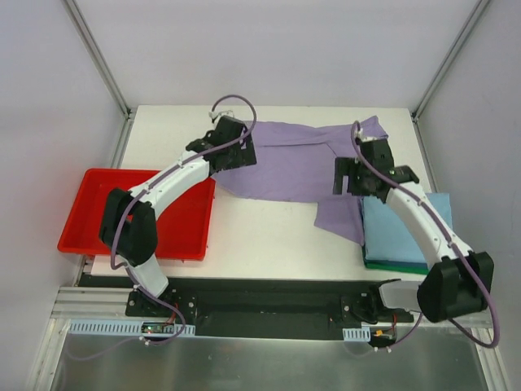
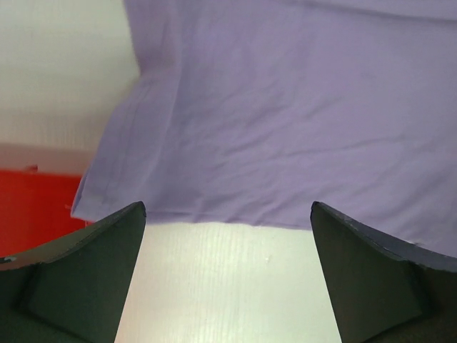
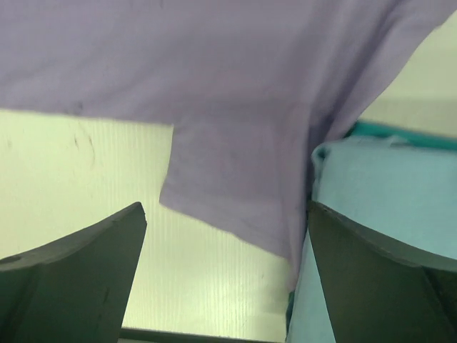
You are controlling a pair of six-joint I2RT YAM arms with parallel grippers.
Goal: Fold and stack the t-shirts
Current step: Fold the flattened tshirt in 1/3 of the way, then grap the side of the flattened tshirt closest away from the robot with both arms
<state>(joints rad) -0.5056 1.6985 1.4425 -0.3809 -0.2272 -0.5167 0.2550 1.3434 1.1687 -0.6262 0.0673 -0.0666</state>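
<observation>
A lavender t-shirt (image 1: pixel 293 159) lies spread across the back of the table, one sleeve (image 3: pixel 235 186) hanging toward the front. A folded light blue t-shirt (image 1: pixel 407 224) rests on a dark green one (image 1: pixel 395 265) at the right edge. My left gripper (image 1: pixel 236 155) hovers open over the lavender shirt's left hem (image 2: pixel 214 143), with bare table between its fingers (image 2: pixel 93 271). Above the sleeve, my right gripper (image 1: pixel 352 181) stands open beside the blue stack (image 3: pixel 385 193). A green strip (image 3: pixel 400 132) shows behind the blue cloth.
A red plastic tray (image 1: pixel 89 220) sits at the table's left edge, partly under the left arm. White walls with metal posts close in the back and sides. A black rail (image 1: pixel 269 297) runs along the front.
</observation>
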